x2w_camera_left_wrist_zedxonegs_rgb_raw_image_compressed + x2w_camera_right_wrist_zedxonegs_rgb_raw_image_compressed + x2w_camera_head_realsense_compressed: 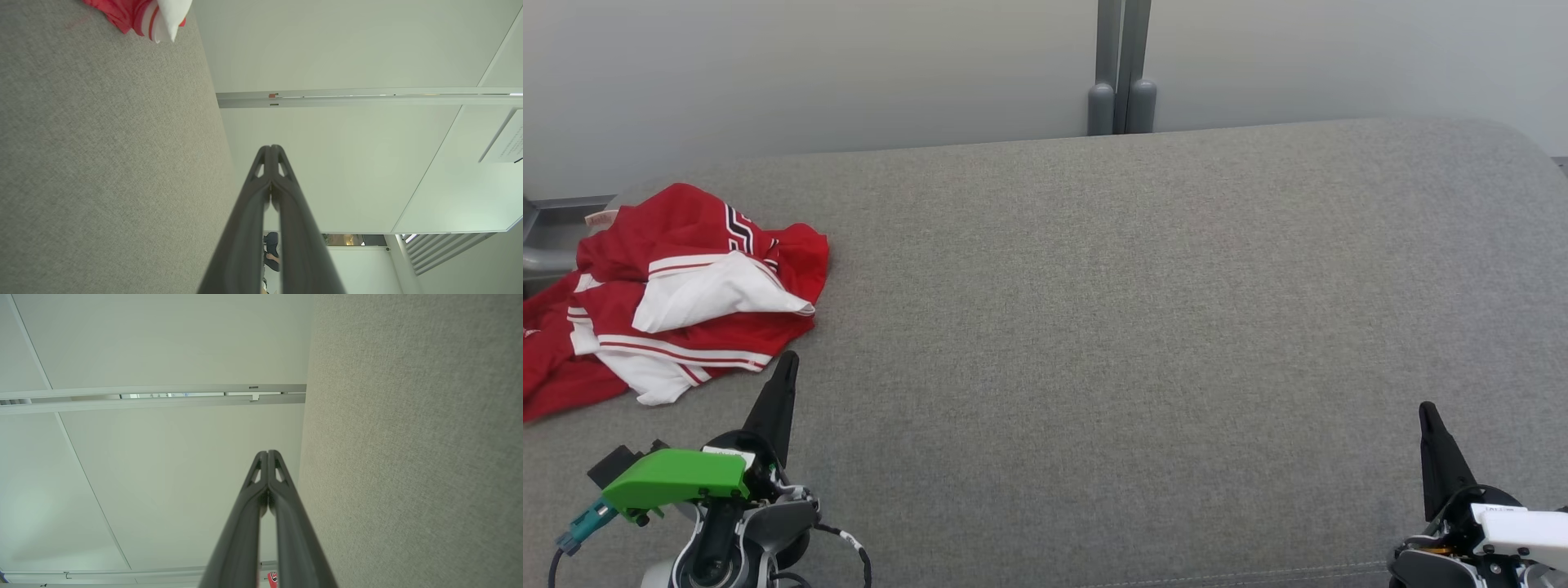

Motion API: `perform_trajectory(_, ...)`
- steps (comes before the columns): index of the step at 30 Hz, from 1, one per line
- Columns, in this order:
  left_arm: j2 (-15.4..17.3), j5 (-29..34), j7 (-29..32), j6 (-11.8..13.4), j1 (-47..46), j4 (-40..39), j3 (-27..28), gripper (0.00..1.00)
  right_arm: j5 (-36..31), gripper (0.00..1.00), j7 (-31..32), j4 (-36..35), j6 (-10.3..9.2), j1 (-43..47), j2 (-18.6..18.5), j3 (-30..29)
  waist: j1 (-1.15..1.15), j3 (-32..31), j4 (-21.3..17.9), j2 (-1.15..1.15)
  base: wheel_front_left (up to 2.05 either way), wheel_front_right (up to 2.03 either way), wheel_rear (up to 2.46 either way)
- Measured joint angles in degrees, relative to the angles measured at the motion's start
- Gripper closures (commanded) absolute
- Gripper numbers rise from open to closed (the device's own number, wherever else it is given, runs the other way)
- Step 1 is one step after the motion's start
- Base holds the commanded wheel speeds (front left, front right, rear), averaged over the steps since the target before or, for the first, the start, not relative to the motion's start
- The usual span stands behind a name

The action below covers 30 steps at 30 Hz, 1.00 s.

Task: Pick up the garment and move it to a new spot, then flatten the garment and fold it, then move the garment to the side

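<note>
Head high, wrists low — common garment (pixel 686 294)

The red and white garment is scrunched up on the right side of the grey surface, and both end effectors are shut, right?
Not quite: the garment is scrunched up on the left side of the surface, as the head view shows. The left end effector and right end effector are indeed shut.

garment (pixel 698 237): smooth cloth | table (pixel 1094 327): matt fabric cover (coarse, visible weave)
</note>
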Motion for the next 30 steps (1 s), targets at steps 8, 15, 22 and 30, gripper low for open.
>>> perform_trajectory(8, 0.00, 0.00, 0.00, 0.00, 0.00, 0.00, 0.00, 1.00, 0.00, 1.00, 0.00, 0.00, 0.00, 0.00, 0.00, 0.00, 0.00, 0.00, 0.00, 0.00, 0.00, 0.00, 0.00)
perform_trajectory(15, 0.00, 0.00, 0.00, 0.00, 0.00, 0.00, 0.00, 1.00, 0.00, 1.00, 0.00, 0.00, 0.00, 0.00, 0.00, 0.00, 0.00, 0.00, 0.00, 0.00, 0.00, 0.00, 0.00)
perform_trajectory(22, 0.00, 0.00, 0.00, 0.00, 0.00, 0.00, 0.00, 1.00, 0.00, 1.00, 0.00, 0.00, 0.00, 0.00, 0.00, 0.00, 0.00, 0.00, 0.00, 0.00, 0.00, 0.00, 0.00)
perform_trajectory(30, 0.00, -0.01, 0.00, 0.00, 0.00, 0.00, 0.00, 1.00, 0.00, 1.00, 0.00, 0.00, -0.01, 0.00, 0.00, 0.00, 0.00, 0.00, 0.00, 0.00, 0.00, 0.00, 0.00)
